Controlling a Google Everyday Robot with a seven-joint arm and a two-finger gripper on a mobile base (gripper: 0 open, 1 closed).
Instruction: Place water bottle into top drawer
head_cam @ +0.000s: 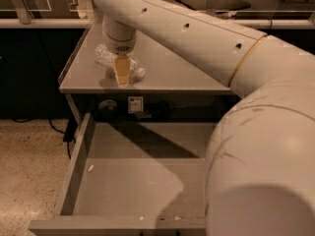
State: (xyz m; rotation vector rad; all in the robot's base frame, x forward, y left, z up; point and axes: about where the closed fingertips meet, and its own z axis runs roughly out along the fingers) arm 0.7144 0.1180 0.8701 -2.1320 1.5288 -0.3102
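**A:** Where's the gripper (121,75) sitting?

**B:** You're looking at it hanging nose-down over the bench (81,78), near the front-left corner and close to the front edge. The arm (197,33) is reaching in from the right, covering the bench's right side and the drawer's right wall.

**A:** Claw state?

**B:** Can't tell you wide or narrow from this angle. Its tip is overlapping the middle of the water bottle (104,55). I can't tell whether it's touching.

**A:** Bottle position?

**B:** It's lying on its side on the bench top by the front-left corner, running diagonally. The crinkly end is pointing toward the left edge, the other end toward the front edge.

**A:** Drawer?

**B:** The top drawer (74,176) is standing pulled out below the front edge. A small pale speck (91,167) is lying on its floor by the left wall. A white label (135,103) is showing inside the dark opening just under the front edge.
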